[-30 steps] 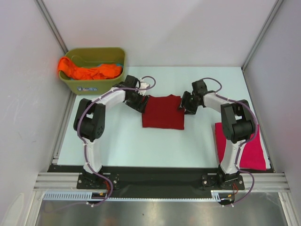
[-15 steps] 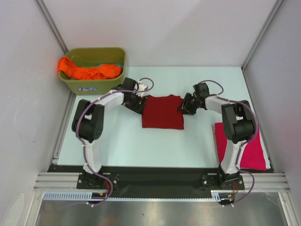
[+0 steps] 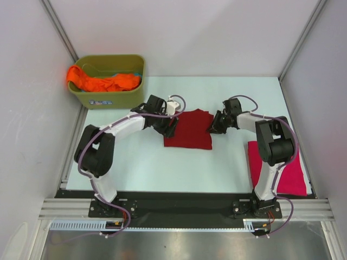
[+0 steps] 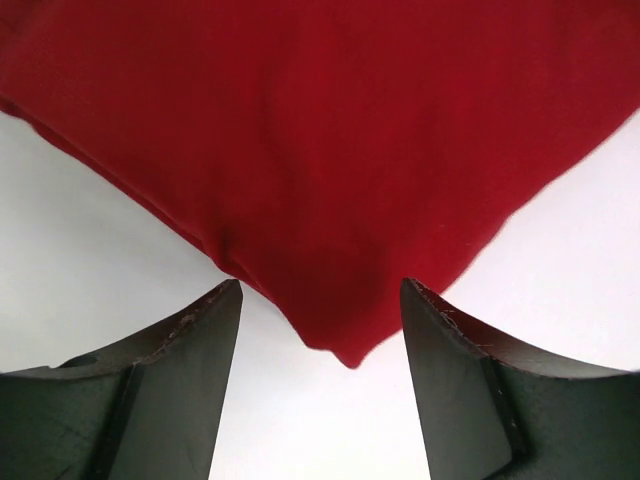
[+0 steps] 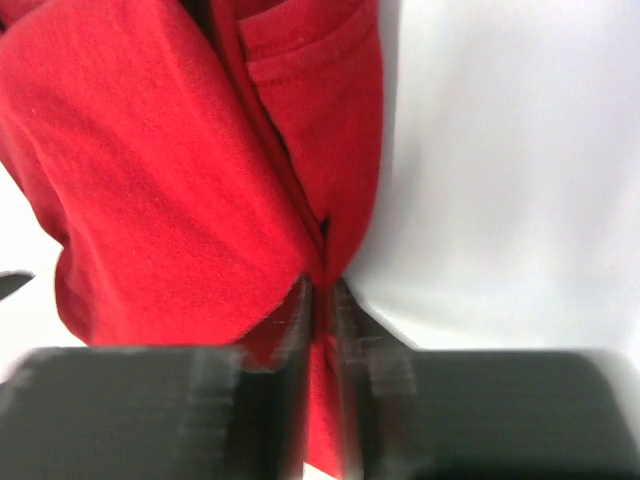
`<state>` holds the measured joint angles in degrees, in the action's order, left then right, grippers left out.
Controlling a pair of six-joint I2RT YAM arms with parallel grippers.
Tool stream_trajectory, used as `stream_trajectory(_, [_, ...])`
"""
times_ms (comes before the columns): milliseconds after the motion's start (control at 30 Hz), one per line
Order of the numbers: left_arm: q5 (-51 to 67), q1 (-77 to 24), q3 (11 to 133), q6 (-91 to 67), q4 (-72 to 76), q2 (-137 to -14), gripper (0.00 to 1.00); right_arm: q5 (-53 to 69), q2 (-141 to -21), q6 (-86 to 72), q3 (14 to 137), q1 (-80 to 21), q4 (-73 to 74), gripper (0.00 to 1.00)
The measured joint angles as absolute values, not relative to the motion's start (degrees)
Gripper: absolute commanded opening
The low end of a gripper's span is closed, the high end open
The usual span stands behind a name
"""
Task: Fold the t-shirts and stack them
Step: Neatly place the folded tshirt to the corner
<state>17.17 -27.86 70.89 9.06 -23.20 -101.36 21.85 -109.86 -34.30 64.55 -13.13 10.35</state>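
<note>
Workpiece: dark red t-shirt [image 3: 187, 132] lies folded into a rough rectangle at the middle of the table [image 3: 135, 162], nearer the far edge than the near edge. Its far edge looks slightly rumpled; the near edge is straight.

Left gripper [image 3: 171, 125] sits over the shirt's left edge. In the left wrist view its fingers [image 4: 170, 380] are spread wide, with the pointed corner of the red cloth lying in the gap between them. The cloth touches neither finger there and rests on the white surface.

Right gripper [image 3: 213, 128] sits at the shirt's right edge, toward the far corner. In the right wrist view its fingers [image 5: 200, 410] are pressed almost together, pinching a fold of the red cloth. That view is blurred near the tips; layered hems show just above the pinch.

Pink t-shirt [image 3: 293, 173] lies flat at the near-right corner of the table, partly covered by the right arm.

Orange t-shirt [image 3: 103, 82] is bunched in the olive tub [image 3: 111, 98] at the far-left corner, draped over its left rim.
</note>
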Motion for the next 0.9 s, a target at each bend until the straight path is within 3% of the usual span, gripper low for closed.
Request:
stream_trajectory(33, [17.17,-27.86,70.81,9.08,-23.33,-102.48,0.70,22.24,-110.08,-34.17,64.51,-13.13,10.22,0.00])
stream_trajectory(333, [19.25,-24.91,71.18,9.67,-27.33,-103.20,0.71,22.52,-108.31,-28.97,64.60,-12.88,14.57,0.00])
stream_trajectory(900, [19.53,-21.19,72.36,13.23,-28.93,-95.98,0.72,10.55,-90.74,-11.49,67.75,-10.00,60.69,0.00])
